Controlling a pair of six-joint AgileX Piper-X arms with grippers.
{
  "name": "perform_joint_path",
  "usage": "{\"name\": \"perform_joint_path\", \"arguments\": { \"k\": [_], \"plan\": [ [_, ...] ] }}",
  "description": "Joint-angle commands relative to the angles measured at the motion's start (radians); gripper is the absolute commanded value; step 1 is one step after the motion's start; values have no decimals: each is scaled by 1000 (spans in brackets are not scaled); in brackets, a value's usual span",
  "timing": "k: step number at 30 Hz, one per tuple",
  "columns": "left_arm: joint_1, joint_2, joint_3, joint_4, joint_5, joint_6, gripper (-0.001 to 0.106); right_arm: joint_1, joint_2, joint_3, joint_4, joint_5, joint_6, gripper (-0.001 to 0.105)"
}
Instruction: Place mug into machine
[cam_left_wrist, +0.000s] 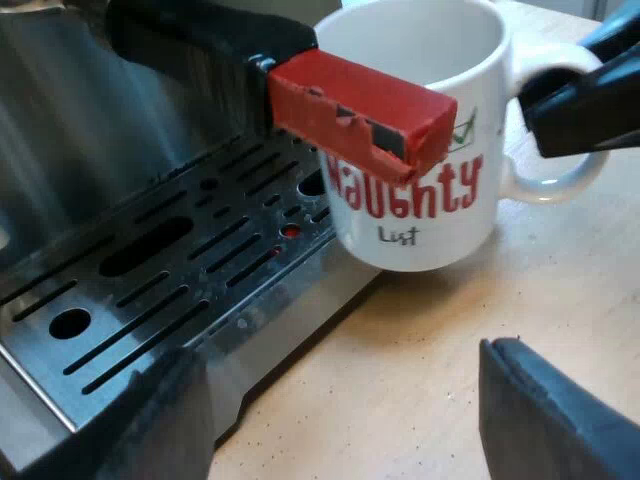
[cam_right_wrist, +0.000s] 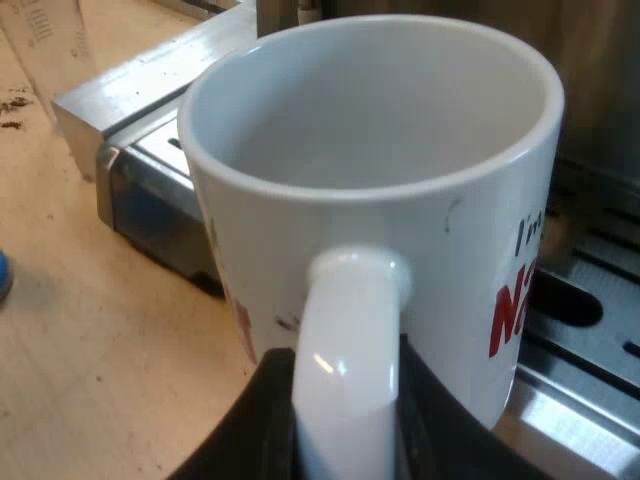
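A white mug (cam_left_wrist: 420, 190) with red lettering stands upright and empty at the outer edge of the machine's slotted metal drip tray (cam_left_wrist: 150, 280). Its base overlaps the tray's rim, and I cannot tell whether it touches. My right gripper (cam_right_wrist: 345, 430) is shut on the mug's handle (cam_right_wrist: 345, 350), one black finger on each side; it appears at the handle (cam_left_wrist: 560, 180) as a dark gripper (cam_left_wrist: 580, 100). The red end of the holder's handle (cam_left_wrist: 360, 105) juts out over the tray, just in front of the mug's rim. My left gripper (cam_left_wrist: 340, 420) is open over the table beside the tray, holding nothing.
The light wooden table (cam_left_wrist: 480, 310) carries scattered coffee specks. The machine's steel front wall (cam_left_wrist: 90, 110) rises behind the tray. The tray's corner (cam_right_wrist: 110, 110) sits past the mug (cam_right_wrist: 370, 150). A blue object (cam_right_wrist: 3, 275) lies on the table away from the machine.
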Motion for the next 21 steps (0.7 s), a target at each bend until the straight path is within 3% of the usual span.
{"name": "perform_joint_path", "arguments": {
  "k": [1, 8, 21],
  "plan": [
    [-1, -2, -1, -10, 4, 0, 59, 0, 16, -25, -68, 8, 3, 0],
    [1, -2, -1, -31, -31, 0, 59, 0, 107, -65, -124, 8, 5, 0],
    [1, -2, -1, -30, -23, -4, 59, 0, 252, -167, -156, 8, 23, 0]
  ]
}}
